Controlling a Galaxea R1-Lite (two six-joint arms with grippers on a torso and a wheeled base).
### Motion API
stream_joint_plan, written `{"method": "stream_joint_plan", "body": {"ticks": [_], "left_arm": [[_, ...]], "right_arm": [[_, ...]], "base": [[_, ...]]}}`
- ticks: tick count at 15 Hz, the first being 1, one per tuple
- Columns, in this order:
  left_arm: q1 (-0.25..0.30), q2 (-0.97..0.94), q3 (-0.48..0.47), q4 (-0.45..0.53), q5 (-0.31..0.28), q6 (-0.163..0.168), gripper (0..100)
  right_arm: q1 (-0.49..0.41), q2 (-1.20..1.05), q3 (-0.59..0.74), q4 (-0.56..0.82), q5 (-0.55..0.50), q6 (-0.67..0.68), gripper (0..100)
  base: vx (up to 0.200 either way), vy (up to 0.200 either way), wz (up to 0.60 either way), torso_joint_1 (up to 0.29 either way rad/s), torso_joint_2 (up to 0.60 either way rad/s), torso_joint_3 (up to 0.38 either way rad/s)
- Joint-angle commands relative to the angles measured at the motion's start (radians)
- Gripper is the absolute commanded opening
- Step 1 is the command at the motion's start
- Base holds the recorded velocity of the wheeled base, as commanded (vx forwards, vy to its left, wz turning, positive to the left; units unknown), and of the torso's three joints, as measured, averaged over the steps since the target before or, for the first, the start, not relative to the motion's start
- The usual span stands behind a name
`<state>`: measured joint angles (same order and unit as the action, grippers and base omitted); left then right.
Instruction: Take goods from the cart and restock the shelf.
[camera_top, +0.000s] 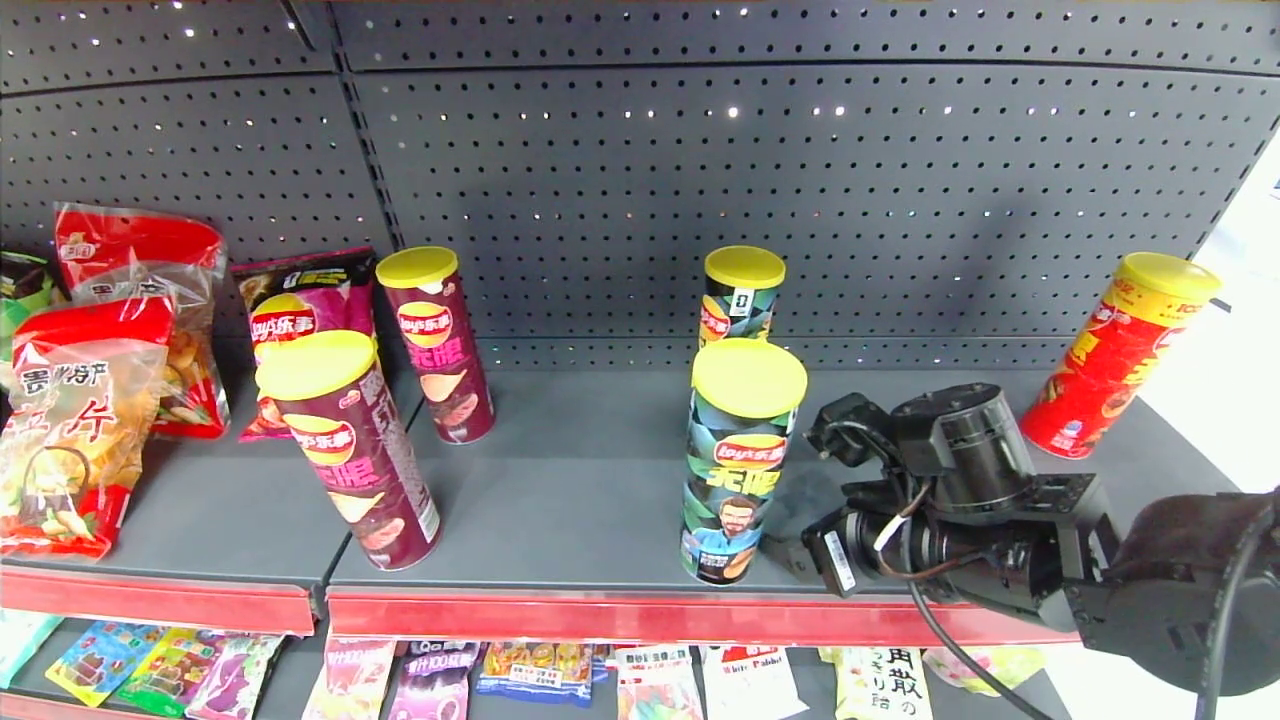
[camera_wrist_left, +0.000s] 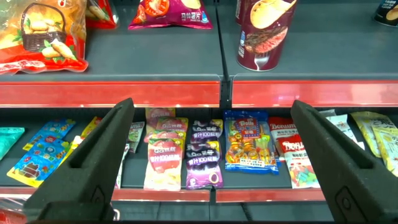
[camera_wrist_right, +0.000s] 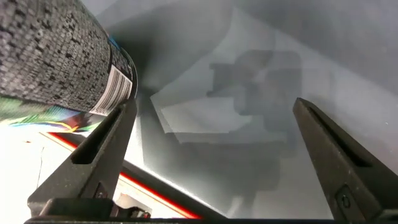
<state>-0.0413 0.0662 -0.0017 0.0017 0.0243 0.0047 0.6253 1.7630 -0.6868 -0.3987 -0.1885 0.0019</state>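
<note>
Patterned can mostly cut off @ frame edge.

Place: a shop, in its snack aisle.
Fixture: a grey metal shelf stood against a dark perforated back panel.
Edge: a red strip ran along the shelf's front.
Goods above: tall chip cans with yellow lids stood in files from front to back, with bagged snacks at the left.
Goods below: small sweet packets lay side by side on the lower tier, their printed faces up.
</note>
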Motion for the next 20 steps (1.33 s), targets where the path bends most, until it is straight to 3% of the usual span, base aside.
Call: {"method": "stream_joint_plan", "body": {"ticks": [1,5,7,11,13,16,20], "left_arm": [[0.000,0.001,0.000,0.000,0.002,0.000,100],[0.000,0.003,0.000,0.000,0.000,0.000,100],[0.000,0.003,0.000,0.000,0.000,0.000,100],[0.000,0.003,0.000,0.000,-0.001,0.001,100],[0.000,0.003,0.000,0.000,-0.003,0.001,100],[0.000,0.003,0.000,0.000,-0.003,0.001,100],[0.000,0.003,0.000,0.000,-0.007,0.001,100]], "right_arm": [[-0.012,-0.007,0.006,0.000,0.000,0.001,100],[-0.076,-0.172,0.066,0.000,-0.002,0.006,100],[-0.102,-0.372,0.125,0.000,-0.028,0.007,100],[-0.285,-0.783,0.256,0.021,-0.043,-0.031,100],[-0.429,-1.096,0.336,0.199,-0.042,-0.128,100],[-0.610,-1.409,0.227,0.732,-0.032,-0.135,100],[-0.622,-1.607,0.354,0.752,0.014,-0.115,100]], "base": [[0.000,0.000,0.00,0.000,0.00,0.000],[0.000,0.000,0.00,0.000,0.00,0.000],[0.000,0.000,0.00,0.000,0.00,0.000],[0.000,0.000,0.00,0.000,0.00,0.000],[0.000,0.000,0.00,0.000,0.00,0.000],[0.000,0.000,0.00,0.000,0.00,0.000],[0.000,0.000,0.00,0.000,0.00,0.000]]}}
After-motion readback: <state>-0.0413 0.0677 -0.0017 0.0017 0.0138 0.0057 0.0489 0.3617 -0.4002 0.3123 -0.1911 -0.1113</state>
